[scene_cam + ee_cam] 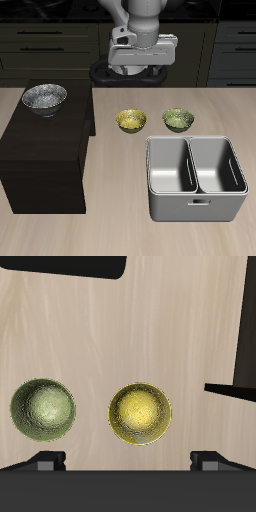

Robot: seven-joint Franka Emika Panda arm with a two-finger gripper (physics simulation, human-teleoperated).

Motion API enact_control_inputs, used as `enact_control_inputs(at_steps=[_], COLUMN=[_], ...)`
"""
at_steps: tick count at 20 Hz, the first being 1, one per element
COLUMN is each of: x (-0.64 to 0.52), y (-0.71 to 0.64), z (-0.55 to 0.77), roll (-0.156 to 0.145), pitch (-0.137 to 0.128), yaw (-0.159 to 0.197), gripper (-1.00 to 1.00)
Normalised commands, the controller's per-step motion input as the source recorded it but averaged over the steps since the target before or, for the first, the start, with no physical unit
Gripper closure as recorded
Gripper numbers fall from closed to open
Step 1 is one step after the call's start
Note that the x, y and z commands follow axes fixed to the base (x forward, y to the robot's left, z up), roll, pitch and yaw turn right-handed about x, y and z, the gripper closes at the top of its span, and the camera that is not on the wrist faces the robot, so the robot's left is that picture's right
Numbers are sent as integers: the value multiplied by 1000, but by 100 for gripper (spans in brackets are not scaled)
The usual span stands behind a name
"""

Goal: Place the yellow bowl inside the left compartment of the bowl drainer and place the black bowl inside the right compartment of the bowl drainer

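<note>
The yellow bowl point(131, 120) point(140, 413) sits upright on the table, just behind the bowl drainer point(170, 206), a grey bin whose two wells are empty. The black bowl point(44, 98), speckled and larger, rests on top of a dark cabinet at the left side of the table. My gripper point(141, 62) point(128, 461) hangs high above the table, behind the yellow bowl, open and holding nothing. In the wrist view its fingertips point(45, 461) stand wide apart, with the yellow bowl between and beyond them.
An olive-green bowl point(178, 119) point(43, 409) of like size stands beside the yellow one, also behind the drainer. The dark cabinet point(45, 150) is a tall block beside the drainer; its edge point(232, 388) shows in the wrist view.
</note>
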Motion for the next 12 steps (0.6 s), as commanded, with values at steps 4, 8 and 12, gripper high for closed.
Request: enact_control_inputs(at_steps=[4, 8, 12], x=[19, 39, 5], y=[37, -28, -8], z=[-339, -209, -238], roll=[-10, -12, -13], pitch=[2, 10, 0], yaw=[-5, -5, -8], gripper=[-100, -100, -100])
